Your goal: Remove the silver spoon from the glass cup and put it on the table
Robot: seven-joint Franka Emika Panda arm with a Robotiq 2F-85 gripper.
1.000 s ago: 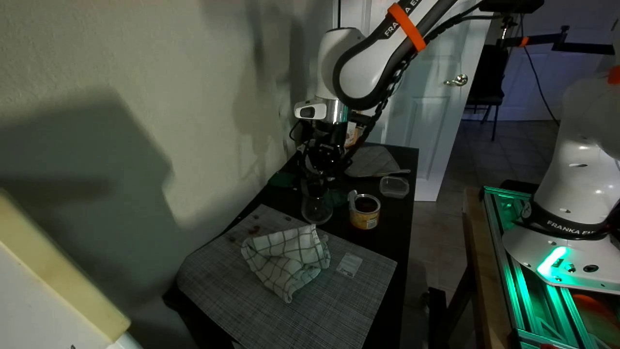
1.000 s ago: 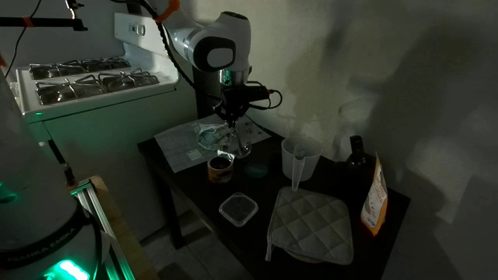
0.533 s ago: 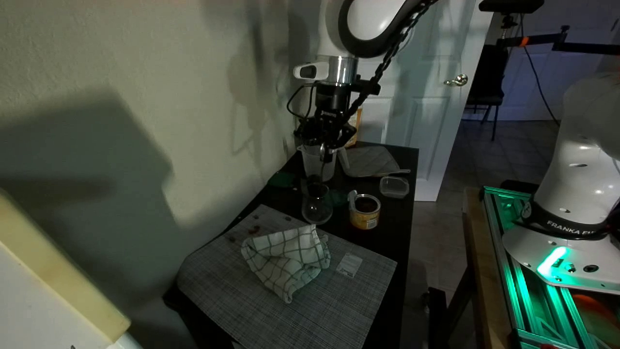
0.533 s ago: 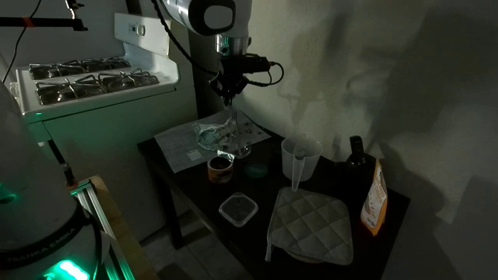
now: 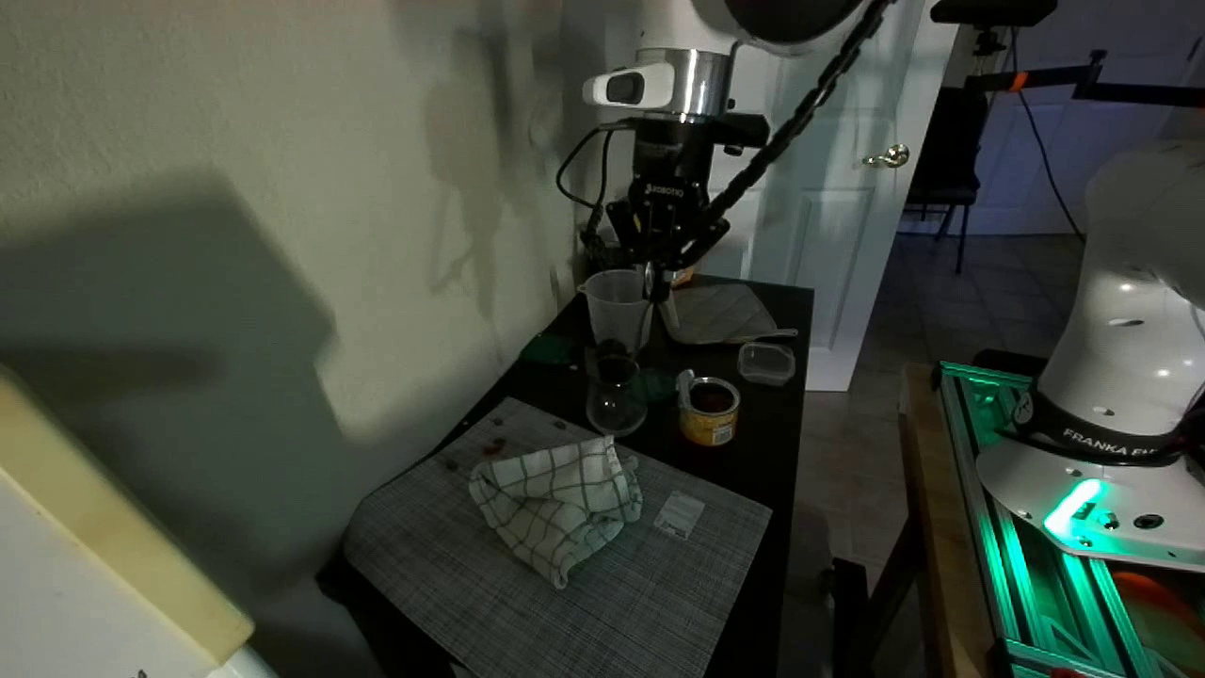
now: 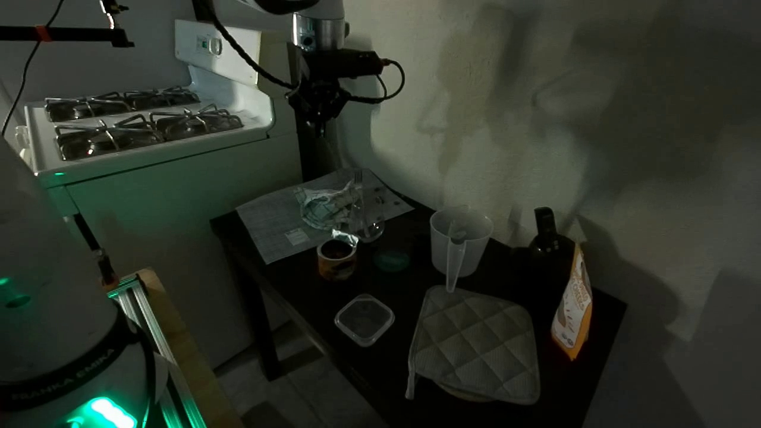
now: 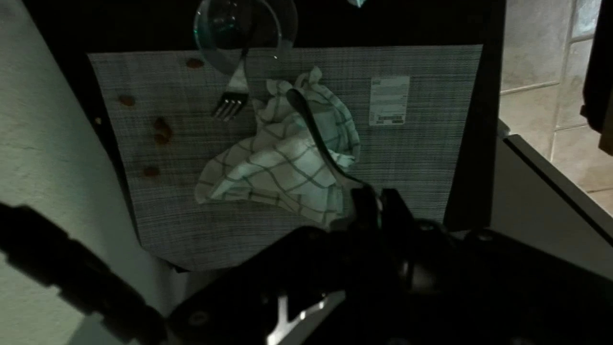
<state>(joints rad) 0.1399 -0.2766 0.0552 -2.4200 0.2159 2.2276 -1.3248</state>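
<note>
Silver spoon [image 7: 316, 132] is out of the glass cup [image 5: 617, 403], pinched aloft in the gripper [image 7: 377, 197] as far as this gloom shows, with only setting it on the table [image 5: 767, 414] left.

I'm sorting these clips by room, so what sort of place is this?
Most likely a kitchen, perhaps in a home: a white gas stove stands near the dark table, where a quilted pot holder and a checked cloth lie.
</note>
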